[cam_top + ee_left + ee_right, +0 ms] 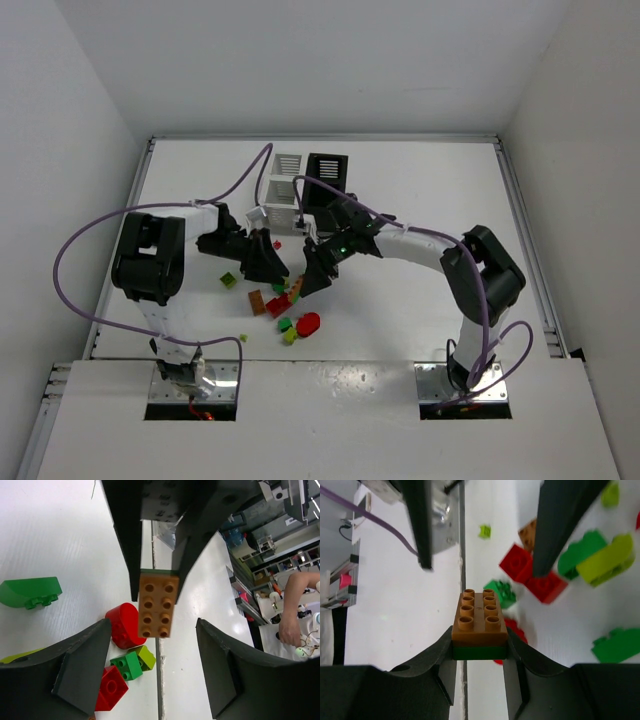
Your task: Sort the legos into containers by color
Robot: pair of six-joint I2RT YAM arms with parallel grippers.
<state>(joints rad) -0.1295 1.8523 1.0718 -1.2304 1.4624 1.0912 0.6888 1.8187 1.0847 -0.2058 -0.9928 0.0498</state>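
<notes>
Right gripper (480, 647) pinches one orange-brown brick (479, 615); the green brick (480, 653) beneath is mostly hidden. Left gripper (152, 625) stands spread. Two white bins (288, 165) and one black bin (327, 172), partly behind arms.

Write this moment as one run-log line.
right hand: shut on brick stack, orange on green | left hand: open, not touching brick stack | loose legos: on table | containers: beyond hands

I count three containers (280, 195): two white, one black bin (327, 168). Orange-brown legos (479, 615) come to two, one stacked on a green brick (479, 652), one loose. Loose besides: three green pieces (580, 552), four yellow-green pieces (605, 560), at least three red pieces (516, 560).
</notes>
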